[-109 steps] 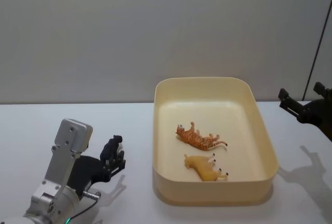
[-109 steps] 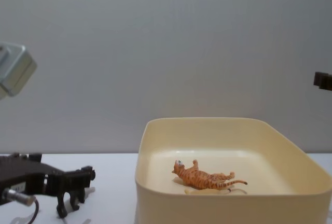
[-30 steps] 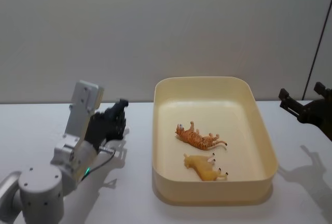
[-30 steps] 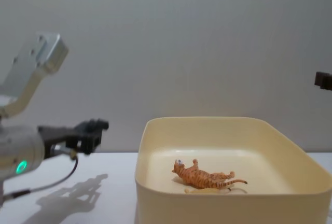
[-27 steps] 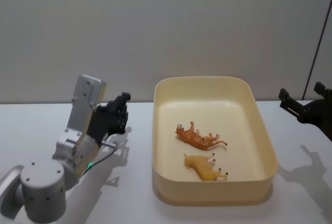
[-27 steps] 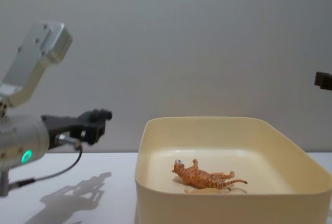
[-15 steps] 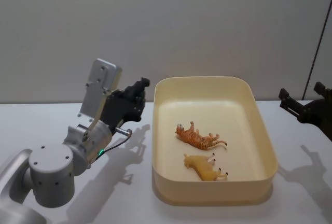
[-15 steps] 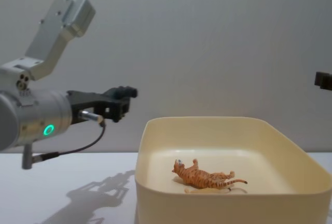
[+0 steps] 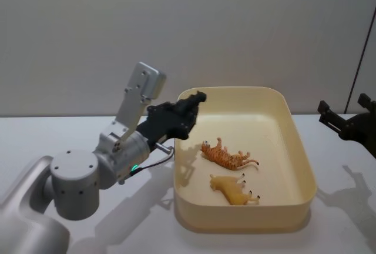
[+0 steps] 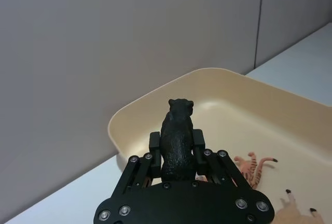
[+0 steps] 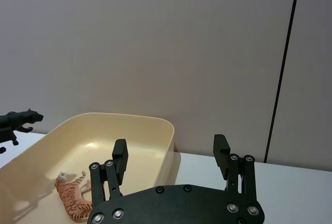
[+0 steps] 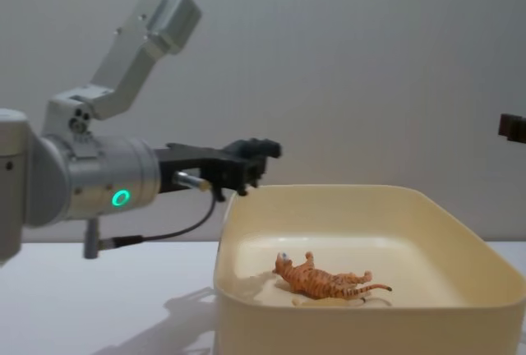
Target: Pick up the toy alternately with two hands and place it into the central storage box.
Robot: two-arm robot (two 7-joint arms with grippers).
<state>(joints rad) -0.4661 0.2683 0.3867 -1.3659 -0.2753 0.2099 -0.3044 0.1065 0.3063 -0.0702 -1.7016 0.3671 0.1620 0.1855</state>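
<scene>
White bench (image 9: 70,136): left pincer (image 10: 176,149) clamped on black panther toy (image 10: 177,138) over storage box (image 9: 294,142) rim (tiger (image 9: 229,155) inside); right pincer (image 11: 171,156) spread apart, idle.

Silver cylindrical left arm (image 12: 82,178) with green ring light (image 12: 121,199), black cable, black screw-studded fingers (image 10: 154,146).

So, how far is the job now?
Done: a tiger toy and a tan toy lie in the storage box. In hand: the left pincer holds a black toy above the box's left rim. Left: releasing it inside. The right pincer waits open at the right.
</scene>
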